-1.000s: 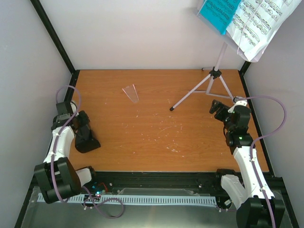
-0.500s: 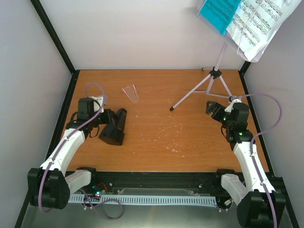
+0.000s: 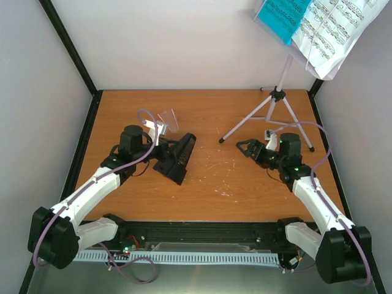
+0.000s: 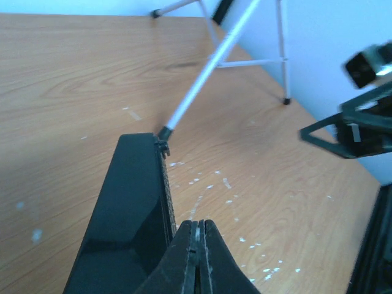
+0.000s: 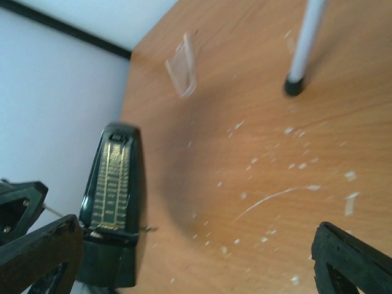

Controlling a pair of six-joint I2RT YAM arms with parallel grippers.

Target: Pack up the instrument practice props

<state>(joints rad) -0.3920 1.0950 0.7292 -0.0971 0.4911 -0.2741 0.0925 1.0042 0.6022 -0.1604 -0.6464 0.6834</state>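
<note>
The left end effector has its fingers pressed flat together, with no gap between them, at the wide base end of the metronome. Which part of the base they pinch is hidden. The black metronome is held tilted above the counter, left of centre. Its narrow tip points away from the arm and its gold-marked face shows in the right wrist view. A shadow lies on the wood beside it. A small clear plastic piece lies on the counter just beyond the left wrist.

The right end effector has its fingers spread wide apart and nothing between them. It hovers low over the counter, facing the metronome across a bare stretch of scuffed wood.

Just past it stands the music stand. The foot of the stand's front leg rests on the counter close to the open fingertips and apart from the metronome's tip. The stand rises at the far right corner of the counter. Its desk at the top carries the sheet music on the right and the folder on the left.
</note>
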